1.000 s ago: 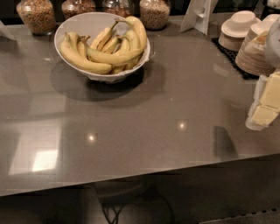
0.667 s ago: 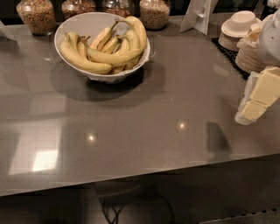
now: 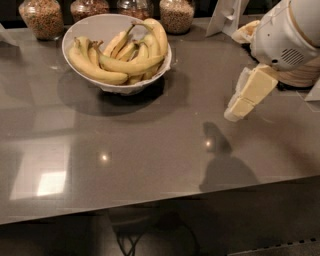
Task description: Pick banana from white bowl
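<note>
A large white bowl [image 3: 87, 30] stands on the grey counter at the back left and holds several yellow bananas [image 3: 122, 64]. My gripper [image 3: 235, 111] hangs from the white arm [image 3: 287, 35] at the right, above the counter and well to the right of the bowl, with nothing in it. Its cream fingers [image 3: 252, 90] point down and to the left.
Several glass jars of grains and cereal [image 3: 42, 17] line the back edge behind the bowl. A white card stand [image 3: 227, 15] is at the back right. Stacked pale dishes [image 3: 245, 32] sit behind the arm. The counter's front edge [image 3: 150, 200] runs across the lower frame.
The arm has swung in from the right edge toward the left, bringing the gripper further over the counter. The bowl and bananas have not moved.
</note>
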You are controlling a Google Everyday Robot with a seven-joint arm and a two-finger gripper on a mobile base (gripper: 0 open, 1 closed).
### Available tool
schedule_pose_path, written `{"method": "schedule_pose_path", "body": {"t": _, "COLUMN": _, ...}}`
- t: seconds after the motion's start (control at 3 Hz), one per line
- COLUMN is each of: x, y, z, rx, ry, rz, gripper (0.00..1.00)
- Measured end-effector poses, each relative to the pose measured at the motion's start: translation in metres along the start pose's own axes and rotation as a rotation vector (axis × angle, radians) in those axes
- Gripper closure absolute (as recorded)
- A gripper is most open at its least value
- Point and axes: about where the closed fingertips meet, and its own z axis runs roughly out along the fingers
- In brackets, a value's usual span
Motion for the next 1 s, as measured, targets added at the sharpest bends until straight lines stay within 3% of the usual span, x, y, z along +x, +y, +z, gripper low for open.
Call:
{"method": "schedule_pose_path", "body": {"t": 0.67, "x": -0.063, "y": -0.033, "z": 0.053, "rx": -0.018, "ry": -0.127, "rz": -0.1, "gripper": 0.0}}
{"method": "schedule_pose_path", "body": {"t": 1.0, "x": -0.089, "y": -0.041, "z": 0.078, "rx": -0.038, "ry": -0.144, "rz": -0.16, "gripper": 0.0}}
